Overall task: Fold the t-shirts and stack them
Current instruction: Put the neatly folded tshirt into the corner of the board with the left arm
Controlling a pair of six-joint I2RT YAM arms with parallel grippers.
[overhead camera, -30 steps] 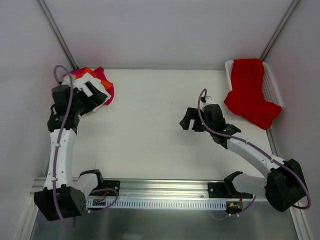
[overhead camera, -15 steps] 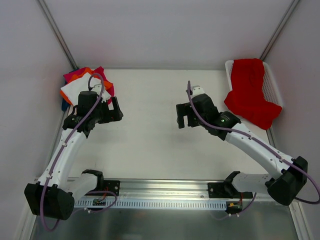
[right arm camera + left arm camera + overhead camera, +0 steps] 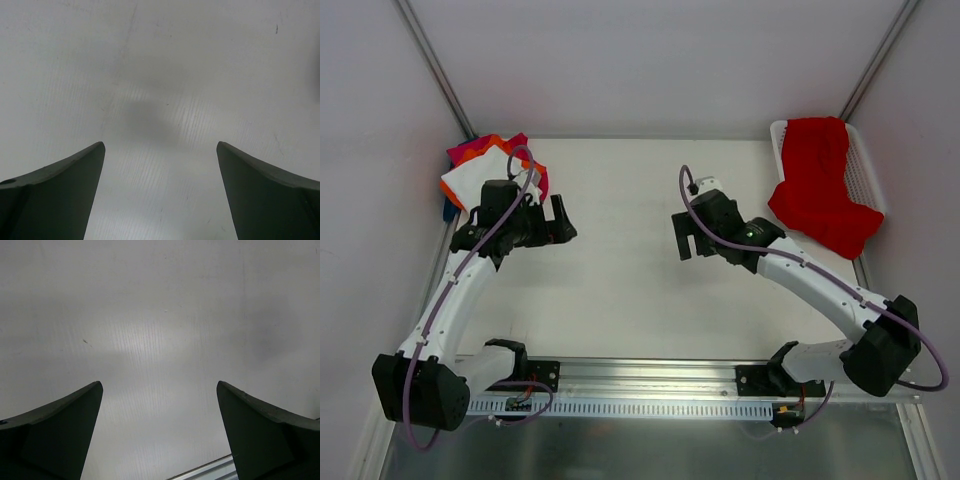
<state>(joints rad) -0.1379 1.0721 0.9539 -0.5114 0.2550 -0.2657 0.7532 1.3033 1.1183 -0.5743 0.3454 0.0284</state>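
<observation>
A folded white t-shirt (image 3: 480, 175) lies on top of a stack at the far left corner, over an orange shirt (image 3: 453, 190) and a magenta-pink shirt (image 3: 470, 150), with a bit of blue (image 3: 449, 212) beneath. A red t-shirt (image 3: 820, 185) hangs over the white mesh basket (image 3: 865, 175) at the far right. My left gripper (image 3: 563, 220) is open and empty, just right of the stack, over bare table (image 3: 160, 340). My right gripper (image 3: 685, 235) is open and empty over the table's middle (image 3: 160, 100), left of the basket.
The enclosure's walls and metal corner posts (image 3: 435, 70) stand close behind the stack and the basket. A metal rail (image 3: 640, 385) with the arm bases runs along the near edge.
My left gripper has left the stack and swung right, off the white shirt, over bare table. My right gripper has risen a little.
</observation>
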